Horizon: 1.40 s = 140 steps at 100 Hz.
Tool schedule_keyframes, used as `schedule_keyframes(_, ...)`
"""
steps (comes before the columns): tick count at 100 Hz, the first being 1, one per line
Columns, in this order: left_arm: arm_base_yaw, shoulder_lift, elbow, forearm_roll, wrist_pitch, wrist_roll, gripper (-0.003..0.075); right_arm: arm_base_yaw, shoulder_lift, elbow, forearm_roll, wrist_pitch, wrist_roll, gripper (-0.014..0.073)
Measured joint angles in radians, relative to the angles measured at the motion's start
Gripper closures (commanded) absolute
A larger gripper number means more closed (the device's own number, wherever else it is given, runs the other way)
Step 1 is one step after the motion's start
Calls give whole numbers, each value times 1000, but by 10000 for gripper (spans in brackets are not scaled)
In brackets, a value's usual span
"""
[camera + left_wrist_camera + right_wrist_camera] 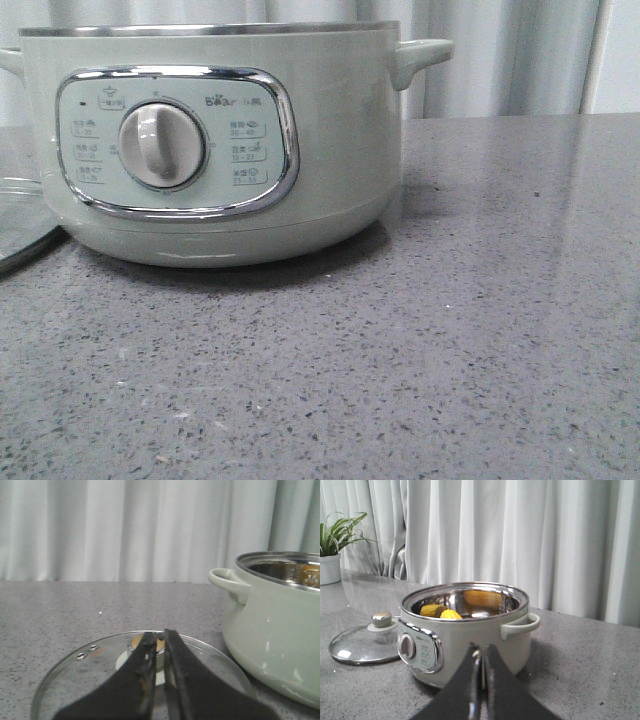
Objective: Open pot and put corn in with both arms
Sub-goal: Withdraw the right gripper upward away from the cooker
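The pale green pot (340, 150) stands open on the grey counter, its steel rim bare. In the right wrist view the yellow corn (445, 613) lies inside the pot (470, 640), with a reflection on the steel wall behind it. My right gripper (481, 649) is shut and empty, held back from the pot's front. My left gripper (160, 634) is shut with nothing in it, just above the glass lid (75, 675), near its knob (137, 641). The pot (275, 635) stands beside the lid. Neither gripper shows in the front view.
The glass lid (360, 647) lies flat on the counter to the left of the pot; its edge (20, 230) shows in the front view. A potted plant (332, 545) stands far back. White curtains hang behind the counter.
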Motion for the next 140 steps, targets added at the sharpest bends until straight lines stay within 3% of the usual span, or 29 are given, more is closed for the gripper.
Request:
schedule_keyframes(86, 0, 0, 4, -39, -9, 0, 741, 0, 0, 1, -2, 8, 1, 667)
schedule_keyframes(109, 0, 0, 143, -41, -26, 0, 741, 0, 0, 1, -2, 10, 1, 667)
schedule_keyframes(130, 19, 0, 150, -45, 133, -2, 741, 0, 0, 1, -2, 10, 1, 667)
schedule_keyframes(140, 44, 0, 150, -45, 144, 12, 741, 0, 0, 1, -2, 10, 1, 667)
